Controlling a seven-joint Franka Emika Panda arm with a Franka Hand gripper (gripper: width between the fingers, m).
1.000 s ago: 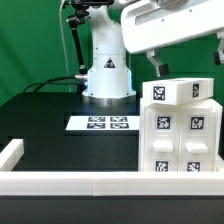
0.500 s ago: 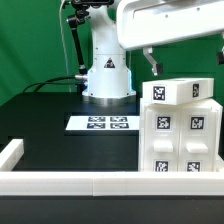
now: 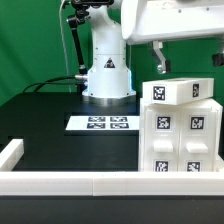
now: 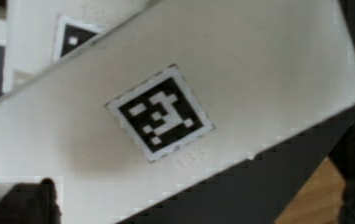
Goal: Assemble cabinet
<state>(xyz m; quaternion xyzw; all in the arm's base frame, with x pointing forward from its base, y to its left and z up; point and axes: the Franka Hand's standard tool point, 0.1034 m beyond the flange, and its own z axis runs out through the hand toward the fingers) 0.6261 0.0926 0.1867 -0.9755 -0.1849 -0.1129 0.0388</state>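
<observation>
The cabinet is a large white box with black-and-white tags, standing on the black table at the exterior view's right. Two tall tagged doors sit in its front. My gripper hangs just above its top, open and empty. One finger is over the cabinet's left edge and the other is at the frame's right edge. The wrist view is filled by a white tagged face of the cabinet; one dark fingertip shows at the corner.
The marker board lies flat mid-table in front of the robot base. A low white border rail runs along the front, with a short piece at the exterior view's left. A green backdrop stands behind.
The gripper has shifted a little sideways. The cabinet has not moved.
</observation>
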